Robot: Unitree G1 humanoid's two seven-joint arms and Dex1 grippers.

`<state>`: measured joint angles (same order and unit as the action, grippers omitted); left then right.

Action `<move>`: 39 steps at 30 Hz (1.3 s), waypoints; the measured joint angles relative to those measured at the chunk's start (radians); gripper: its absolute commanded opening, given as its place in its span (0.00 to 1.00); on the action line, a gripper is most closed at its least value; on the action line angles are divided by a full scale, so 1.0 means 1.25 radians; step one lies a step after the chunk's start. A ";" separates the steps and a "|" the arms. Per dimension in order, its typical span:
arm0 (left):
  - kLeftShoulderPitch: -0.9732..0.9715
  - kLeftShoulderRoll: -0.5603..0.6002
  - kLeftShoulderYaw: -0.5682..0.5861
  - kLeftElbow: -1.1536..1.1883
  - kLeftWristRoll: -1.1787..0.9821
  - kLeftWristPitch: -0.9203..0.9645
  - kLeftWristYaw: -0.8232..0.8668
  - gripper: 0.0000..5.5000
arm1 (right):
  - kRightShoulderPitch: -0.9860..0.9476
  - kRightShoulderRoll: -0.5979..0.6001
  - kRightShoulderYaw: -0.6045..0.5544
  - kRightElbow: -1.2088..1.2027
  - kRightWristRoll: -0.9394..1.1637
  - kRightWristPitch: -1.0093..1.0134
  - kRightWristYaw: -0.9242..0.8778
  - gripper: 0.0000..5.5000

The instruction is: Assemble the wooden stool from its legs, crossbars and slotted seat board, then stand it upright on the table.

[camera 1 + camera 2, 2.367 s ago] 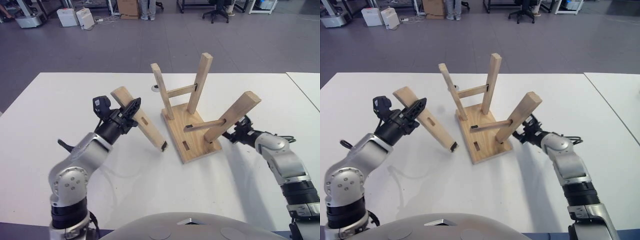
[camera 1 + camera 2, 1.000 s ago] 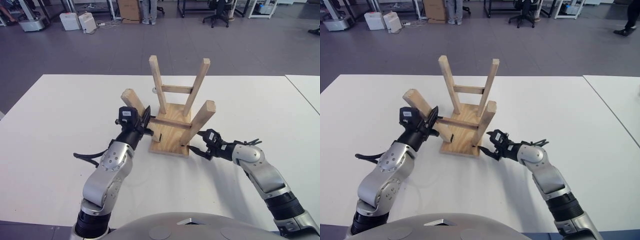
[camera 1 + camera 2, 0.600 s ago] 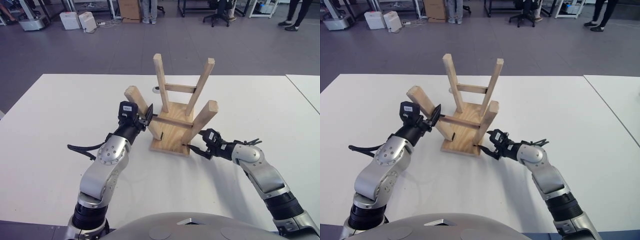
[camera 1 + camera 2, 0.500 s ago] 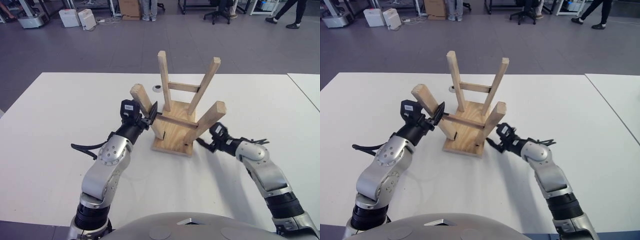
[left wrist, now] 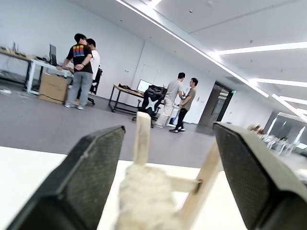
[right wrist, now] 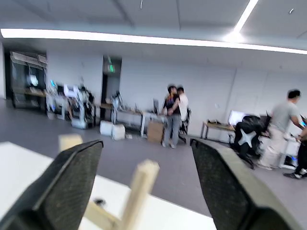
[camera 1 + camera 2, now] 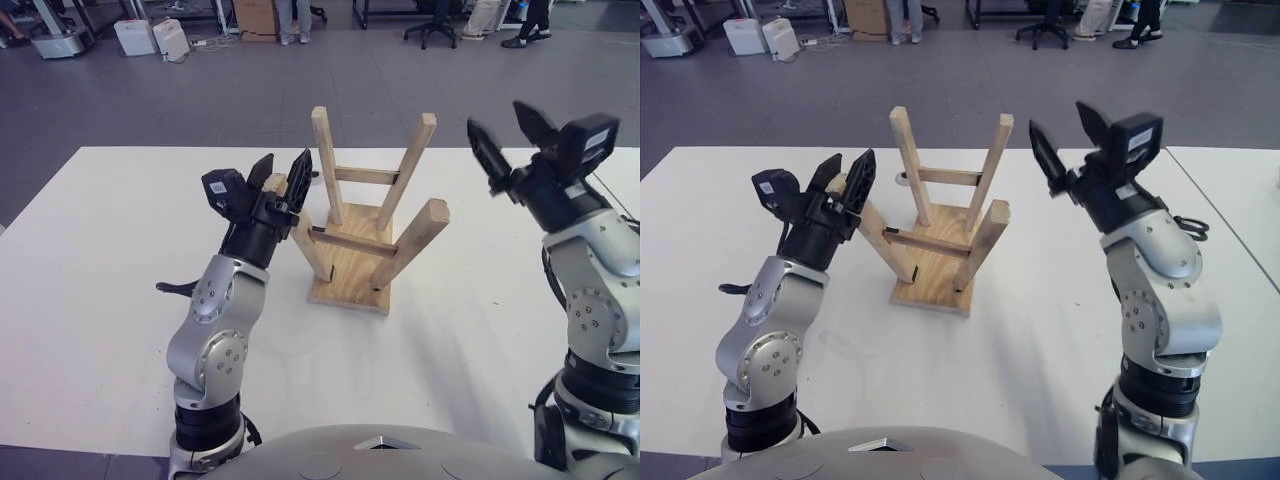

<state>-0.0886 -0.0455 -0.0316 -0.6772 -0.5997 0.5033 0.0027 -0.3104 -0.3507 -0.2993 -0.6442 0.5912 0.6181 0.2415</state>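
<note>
**Stool (image 7: 352, 243): condition after release**

Compared with the frame half a second earlier, the left gripper (image 7: 288, 158) has opened off the near-left leg (image 7: 305, 243) and lifted. The right gripper (image 7: 495, 115) has left the foot of the near-right leg (image 7: 410, 240) and risen high, toward the table's right edge.

Left gripper: fingers (image 5: 91, 182) spread wide, one on each side of the top end of the near-left leg. Contact cannot be determined.

Stool: inverted, with its seat board (image 7: 345, 287) flat on the white table (image 7: 100, 250), midway between the left and right edges and nearer the far edge. All four legs point upward, tilted. One crossbar (image 7: 360, 176) joins the far pair, and another (image 7: 345, 241) joins the near pair.

Right gripper: fingers spread, holding nothing, well apart from the stool.
</note>
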 measured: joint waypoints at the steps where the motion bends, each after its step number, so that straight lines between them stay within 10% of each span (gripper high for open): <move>1: -0.003 -0.007 -0.002 -0.001 -0.022 0.013 0.002 0.62 | -0.018 0.025 0.009 -0.030 0.045 0.028 -0.029 0.62; 39: -0.061 0.238 -0.265 0.090 0.360 0.164 0.002 0.62 | -0.003 -0.152 0.227 -0.054 -0.041 0.121 -0.024 0.62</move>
<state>-0.1653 0.2515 -0.3629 -0.5648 -0.1491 0.7087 0.0048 -0.3146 -0.5408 -0.0159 -0.7122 0.5393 0.7697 0.2109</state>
